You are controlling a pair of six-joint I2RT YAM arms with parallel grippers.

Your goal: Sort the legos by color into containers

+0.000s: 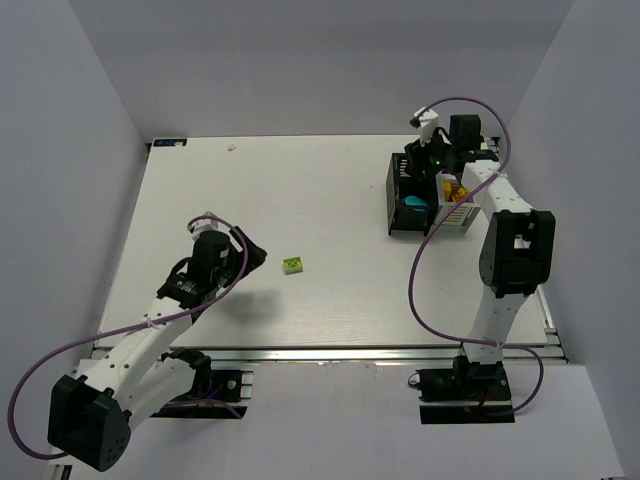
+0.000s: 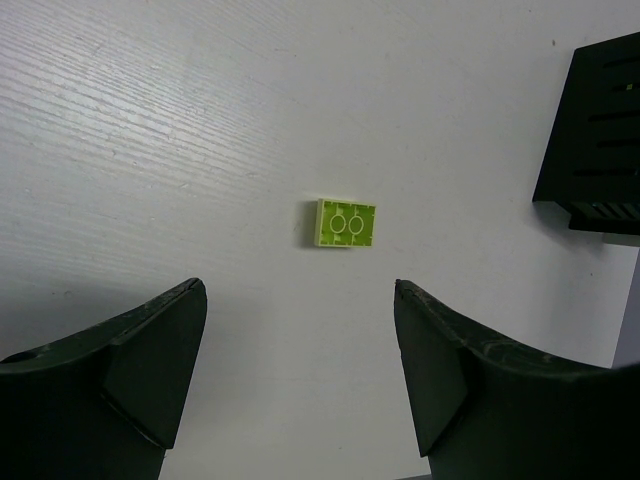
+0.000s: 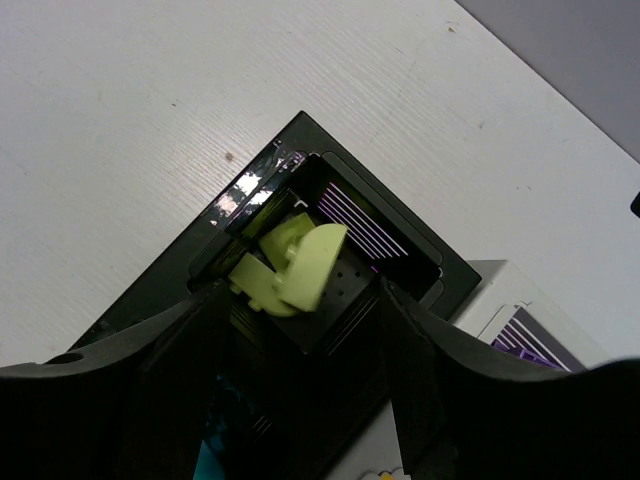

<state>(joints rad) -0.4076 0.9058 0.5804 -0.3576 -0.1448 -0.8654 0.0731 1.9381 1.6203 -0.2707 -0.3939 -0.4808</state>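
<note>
Hovering low at near left, the left gripper (image 1: 250, 256) is spread wide with nothing in it; one lime green brick (image 2: 344, 222) lies on the white surface (image 1: 330, 180) just ahead of it; far right, the right gripper (image 3: 298, 300) hangs apart over the black bin (image 1: 395, 200), lime green pieces (image 3: 290, 265) in the compartment below; the white tray (image 1: 461, 216) touches the bin.
</note>
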